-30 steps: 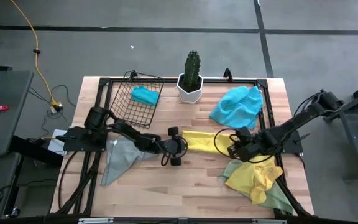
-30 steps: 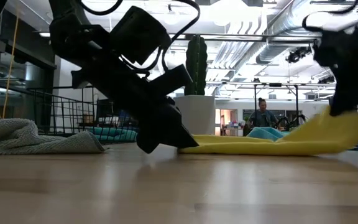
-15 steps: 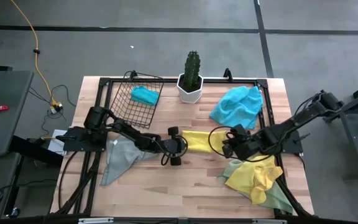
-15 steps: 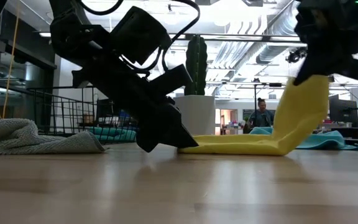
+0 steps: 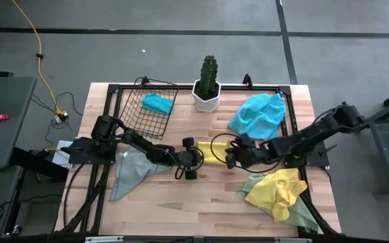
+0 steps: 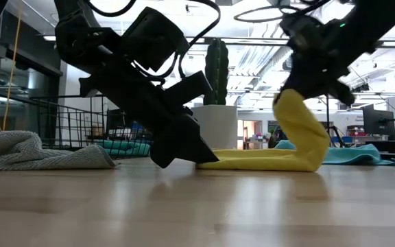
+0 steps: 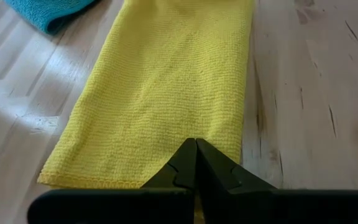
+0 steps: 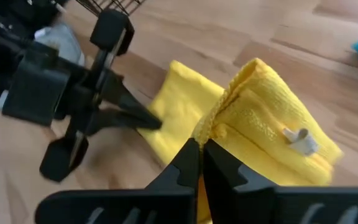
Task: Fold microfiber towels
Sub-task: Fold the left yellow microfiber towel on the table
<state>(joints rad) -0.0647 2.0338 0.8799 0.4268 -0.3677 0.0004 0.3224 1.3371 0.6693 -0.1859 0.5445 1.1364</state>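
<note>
A yellow microfiber towel [image 5: 211, 150], folded into a long strip, lies mid-table. My left gripper [image 5: 198, 158] is shut, with its tips on the strip's left end [image 7: 166, 81]. My right gripper [image 6: 288, 90] is shut on the strip's right end and has it raised over the part that lies flat [image 6: 252, 160]. The lifted length curves up from the table [image 6: 306, 137]. Nothing touches the grey towel [image 5: 130, 169] lying at the left, the turquoise towel [image 5: 258, 113] at the far right, or the yellow and pale green pile [image 5: 279, 192] at the near right. My left gripper presses its shut fingertips [image 7: 196, 149] down on the yellow strip just inside its left end edge [image 7: 135, 180], slanting down from the table's left. That end lies flat on the wood. My right gripper pinches the strip's other end by its bunched edge [image 8: 219, 124] between both fingers, several layers thick. It comes slanting down from the table's right. The end is lifted clear, and the cloth bends down from it to the table.
A tilted wire basket [image 5: 147, 108] holding a turquoise cloth [image 5: 157, 102] stands at the far left. A cactus in a white pot [image 5: 208, 84] stands at the far middle. A black frame [image 5: 113, 91] runs round the table. Bare wood lies along the near middle.
My right gripper has swung toward the table's left and tipped up toward level, carrying the yellow strip's right end up and over toward my left gripper. That end has gone from lifted at the right to raised over the flat part. The left end has stayed pinned.
</note>
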